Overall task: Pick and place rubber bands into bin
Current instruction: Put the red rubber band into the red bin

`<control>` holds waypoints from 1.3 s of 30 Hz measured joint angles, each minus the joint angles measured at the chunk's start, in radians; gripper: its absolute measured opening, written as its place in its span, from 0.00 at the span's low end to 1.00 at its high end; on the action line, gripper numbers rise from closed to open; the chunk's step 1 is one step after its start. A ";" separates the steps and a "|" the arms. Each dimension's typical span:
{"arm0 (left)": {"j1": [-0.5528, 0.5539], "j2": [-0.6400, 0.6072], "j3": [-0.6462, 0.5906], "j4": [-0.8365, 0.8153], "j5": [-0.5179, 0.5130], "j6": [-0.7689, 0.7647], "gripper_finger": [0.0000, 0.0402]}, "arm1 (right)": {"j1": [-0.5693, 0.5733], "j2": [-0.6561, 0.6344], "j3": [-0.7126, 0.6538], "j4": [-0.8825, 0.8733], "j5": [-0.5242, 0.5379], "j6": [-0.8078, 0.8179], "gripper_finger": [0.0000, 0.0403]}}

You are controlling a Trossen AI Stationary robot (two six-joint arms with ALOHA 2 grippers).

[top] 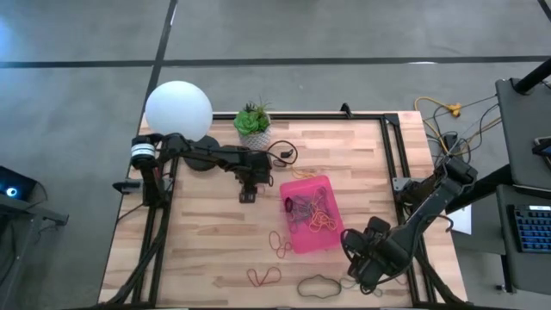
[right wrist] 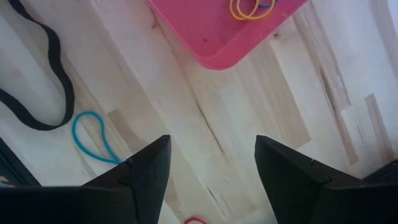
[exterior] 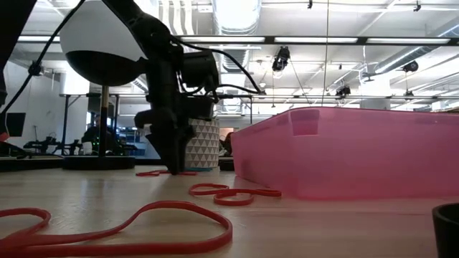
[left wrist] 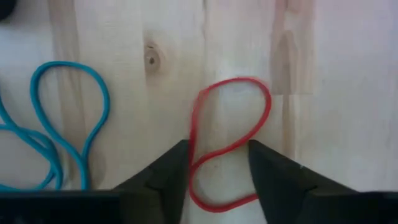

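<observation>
Wide wooden tabletop (top: 207, 250) under both arms, and near its middle sits the pink bin (top: 312, 213), turned at a slight angle. Inside it, a tangle of rubber bands (top: 308, 213), orange, yellow and darker loops heaped together; the right wrist view catches a yellow and a blue one at one corner. Just beyond the bin's far-left side, the left gripper (left wrist: 219, 163) is down at the tabletop, jaws part-spread with a red rubber band (left wrist: 229, 142) lying between them, the fingers (left wrist: 171, 168) either side of the loop and not yet pinching it. A blue band (left wrist: 59, 124) lies just beside. The right gripper (right wrist: 211, 165) hangs at the near-right corner, jaws part open, holding nothing. Loose on the tabletop near the bin: red loops (top: 277, 243), another red one (top: 263, 276) at the near edge, a black band (top: 318, 286). At the far edge stand a white globe lamp (top: 178, 108) and a small potted plant (top: 254, 125).
</observation>
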 joint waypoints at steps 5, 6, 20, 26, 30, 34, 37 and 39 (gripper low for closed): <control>0.000 0.002 -0.006 -0.004 0.033 -0.001 0.18 | 0.000 0.000 0.000 -0.018 0.000 0.001 0.54; -0.002 0.002 -0.007 -0.005 0.036 -0.005 0.14 | 0.000 0.000 0.000 -0.018 0.000 0.001 0.54; -0.140 -0.195 0.105 -0.070 0.154 -0.194 0.00 | -0.002 0.000 -0.001 -0.039 0.026 -0.016 0.54; -0.223 -0.327 0.237 0.108 0.153 -0.246 0.00 | -0.004 0.000 -0.002 -0.046 0.039 -0.028 0.54; -0.237 -0.332 0.311 0.222 0.109 -0.246 0.00 | -0.004 0.000 -0.002 -0.067 0.053 -0.010 0.54; -0.236 -0.270 0.371 0.261 0.108 -0.244 0.00 | -0.004 -0.006 -0.003 -0.093 0.051 0.045 0.54; -0.236 -0.201 0.416 0.282 0.111 -0.237 0.00 | 0.002 -0.016 -0.003 -0.096 0.043 0.056 0.54; -0.235 -0.144 0.439 0.274 0.132 -0.237 0.00 | 0.005 -0.020 0.001 -0.099 0.024 0.053 0.54</control>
